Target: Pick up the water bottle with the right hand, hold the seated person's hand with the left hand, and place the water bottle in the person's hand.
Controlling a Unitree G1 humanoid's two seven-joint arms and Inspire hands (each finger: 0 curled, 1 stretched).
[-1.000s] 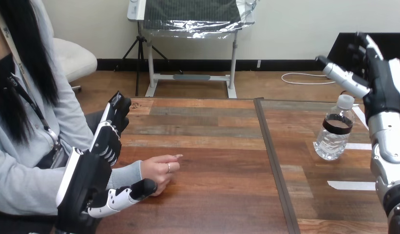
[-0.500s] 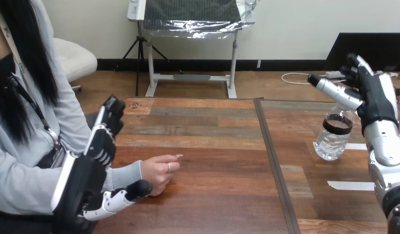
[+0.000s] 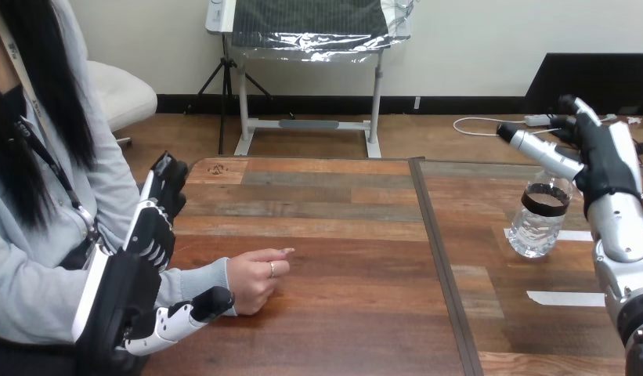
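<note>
Right hand (image 3: 610, 160): fingers spread, over water bottle (image 3: 540, 221).
Left hand (image 3: 124, 288): fingers straight, at table (image 3: 341, 235) left edge, beside person's hand (image 3: 258, 276).

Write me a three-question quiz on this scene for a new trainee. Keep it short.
1. True or false: the water bottle lies on its side.
2. Where is the person's hand? A) resting on the table; B) round the water bottle; C) raised above the water bottle.
3. Fill in: the robot hand up by the water bottle's top is its ____ hand.
Key: 1 false, it stands upright. 2 A. 3 right; the right hand is open and not yet gripping.
</note>
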